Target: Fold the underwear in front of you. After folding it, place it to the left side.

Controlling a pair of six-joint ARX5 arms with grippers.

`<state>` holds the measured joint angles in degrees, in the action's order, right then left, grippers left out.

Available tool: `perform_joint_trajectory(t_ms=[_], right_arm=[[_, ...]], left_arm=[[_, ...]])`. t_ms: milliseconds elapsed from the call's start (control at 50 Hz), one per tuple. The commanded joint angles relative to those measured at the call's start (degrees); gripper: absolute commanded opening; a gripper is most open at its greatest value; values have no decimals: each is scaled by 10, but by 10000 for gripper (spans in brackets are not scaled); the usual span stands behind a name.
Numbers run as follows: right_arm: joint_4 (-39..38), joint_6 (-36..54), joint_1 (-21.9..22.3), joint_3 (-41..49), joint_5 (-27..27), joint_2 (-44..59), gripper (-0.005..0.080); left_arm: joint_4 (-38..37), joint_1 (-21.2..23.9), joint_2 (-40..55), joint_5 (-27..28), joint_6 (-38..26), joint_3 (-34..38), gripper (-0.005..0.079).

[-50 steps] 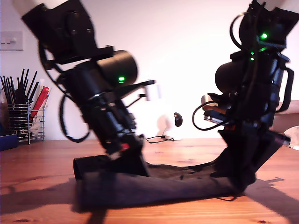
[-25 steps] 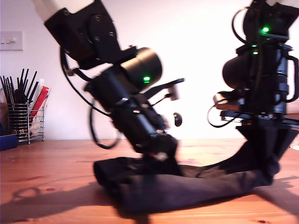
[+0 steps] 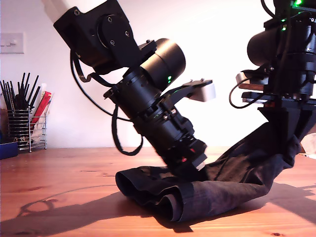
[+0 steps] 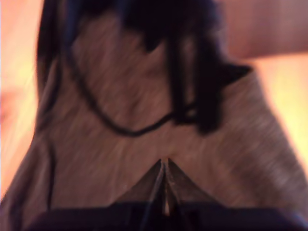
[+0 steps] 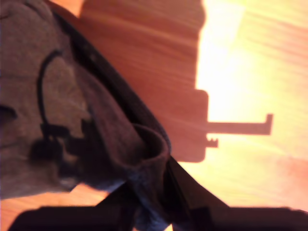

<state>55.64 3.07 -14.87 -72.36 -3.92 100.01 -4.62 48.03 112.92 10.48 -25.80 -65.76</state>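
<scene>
The underwear (image 3: pixel 207 190) lies on the table (image 3: pixel 54 177), one end lifted off it toward the exterior view's right, while the wire basket (image 3: pixel 24 129) of utensils stands well apart from the underwear, behind it toward the exterior view's left.

Two black robot arms. The arm (image 3: pixel 143 89) at nine o'clock in the exterior view has round screw heads, a cylindrical motor with a green light, looping black cables and a white tab. The other arm (image 3: pixel 284 59), at three o'clock, shows green lights and black cables.
</scene>
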Motion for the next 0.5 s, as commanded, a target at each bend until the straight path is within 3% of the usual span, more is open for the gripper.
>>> perform_joint_trajectory(t_ms=[0, 480], right_arm=[[-1, -1, -17, -2, -2, 2, -12], [9, -13, -80, -30, -2, 2, -12]], left_arm=[[-9, 0, 14, -9, 4, 0, -21], [-79, -12, -77, -35, 25, 0, -21]])
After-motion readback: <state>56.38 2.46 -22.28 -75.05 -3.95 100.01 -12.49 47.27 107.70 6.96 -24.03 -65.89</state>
